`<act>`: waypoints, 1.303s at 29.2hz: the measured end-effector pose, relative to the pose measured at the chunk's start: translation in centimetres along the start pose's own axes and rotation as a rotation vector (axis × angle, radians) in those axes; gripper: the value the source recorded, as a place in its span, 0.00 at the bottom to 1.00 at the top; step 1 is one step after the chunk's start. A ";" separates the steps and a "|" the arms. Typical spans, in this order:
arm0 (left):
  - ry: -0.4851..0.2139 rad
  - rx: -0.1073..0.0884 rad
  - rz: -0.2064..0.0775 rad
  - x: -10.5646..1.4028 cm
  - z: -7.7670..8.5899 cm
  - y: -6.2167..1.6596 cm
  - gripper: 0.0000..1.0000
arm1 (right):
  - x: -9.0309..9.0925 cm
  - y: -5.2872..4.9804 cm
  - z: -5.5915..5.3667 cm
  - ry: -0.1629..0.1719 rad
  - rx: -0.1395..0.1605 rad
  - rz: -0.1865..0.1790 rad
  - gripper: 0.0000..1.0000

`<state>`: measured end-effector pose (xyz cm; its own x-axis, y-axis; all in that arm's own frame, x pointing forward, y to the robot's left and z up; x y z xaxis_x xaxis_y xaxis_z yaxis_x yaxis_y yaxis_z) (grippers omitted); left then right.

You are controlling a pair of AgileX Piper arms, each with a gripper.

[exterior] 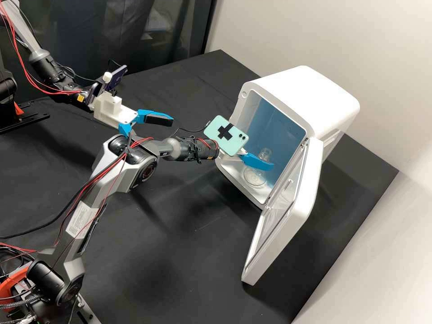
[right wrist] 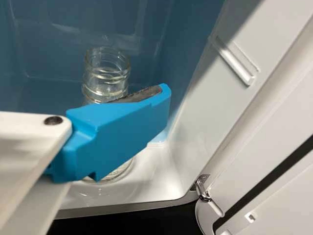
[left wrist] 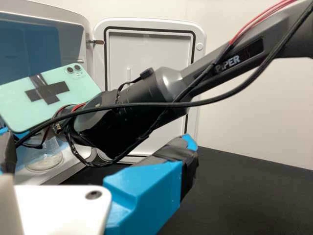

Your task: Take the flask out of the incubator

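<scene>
Flask (right wrist: 105, 73), one, inside one open incubator (exterior: 306, 94); left hand (exterior: 146, 126) spread; right hand (exterior: 257, 163) at its neck, state unclear

The flask (right wrist: 105, 73) is clear, glossy glass. The incubator (exterior: 315, 99) has a smooth white plastic shell with a soft sheen. Its door (exterior: 288, 216) is the same plastic, hung on a shiny metal hinge (right wrist: 205, 188). Matt black cloth covers the table (exterior: 189, 243). The left tool (exterior: 148, 125) has a matt white plastic body and fingers (left wrist: 146, 196) of matt blue plastic with dark, rubbery-looking pads.
</scene>
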<state>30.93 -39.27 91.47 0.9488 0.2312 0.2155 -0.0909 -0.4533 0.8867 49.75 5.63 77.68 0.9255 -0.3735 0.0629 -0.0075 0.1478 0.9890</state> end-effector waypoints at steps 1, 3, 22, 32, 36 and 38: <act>0.000 0.000 0.000 0.0 0.0 0.00 1.00 | 0.1 0.0 0.0 -0.004 0.002 0.001 1.00; -0.001 0.000 0.000 0.0 0.0 -0.02 1.00 | 0.3 -0.1 0.0 -0.008 -0.005 0.001 1.00; -0.003 0.037 -0.001 0.0 0.1 -0.04 1.00 | 1.5 -0.5 -0.4 -0.030 -0.020 -0.007 1.00; -0.001 0.035 0.000 0.0 0.1 -0.03 1.00 | 2.3 -1.3 -0.3 -0.063 0.010 -0.043 1.00; -0.001 0.035 0.000 0.0 0.1 -0.03 1.00 | 2.6 -1.4 0.1 -0.053 0.059 -0.085 1.00; -0.001 0.035 0.000 0.0 0.1 -0.03 1.00 | 2.8 -1.2 0.3 -0.047 0.093 -0.100 1.00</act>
<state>30.97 -39.33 91.40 0.9491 0.2304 0.2148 -0.0800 -0.4833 0.8718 52.28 4.10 76.71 0.9048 -0.4246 -0.0325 0.0466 0.0229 0.9987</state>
